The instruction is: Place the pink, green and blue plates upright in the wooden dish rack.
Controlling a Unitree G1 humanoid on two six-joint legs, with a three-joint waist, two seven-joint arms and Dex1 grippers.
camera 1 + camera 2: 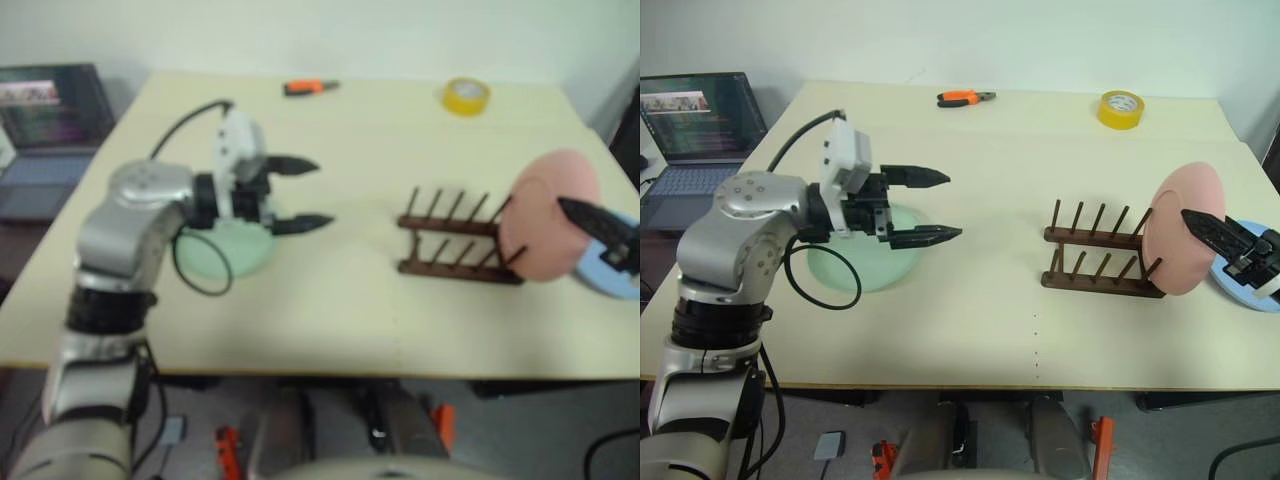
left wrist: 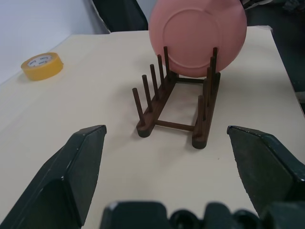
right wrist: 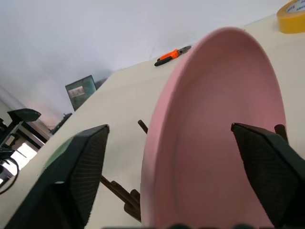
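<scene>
The pink plate [image 1: 1181, 232] stands upright in the right-hand end slot of the wooden dish rack [image 1: 1095, 252], leaning a little on its pegs. My right gripper [image 1: 1196, 232] is open, its fingers straddling the plate's rim and wide of it in the right wrist view [image 3: 169, 129]. Beneath that gripper, the blue plate [image 1: 1246, 297] lies flat at the table's right edge. The green plate [image 1: 875, 270] lies flat at the left, partly under my left gripper [image 1: 952, 206]. That gripper hovers open and empty, pointing toward the rack [image 2: 171, 105].
A yellow tape roll [image 1: 1121, 108] and orange-handled pliers [image 1: 965, 98] lie at the back of the table. An open laptop [image 1: 700, 120] sits off the table's left side. A black cable loop [image 1: 825, 280] hangs from my left arm over the green plate.
</scene>
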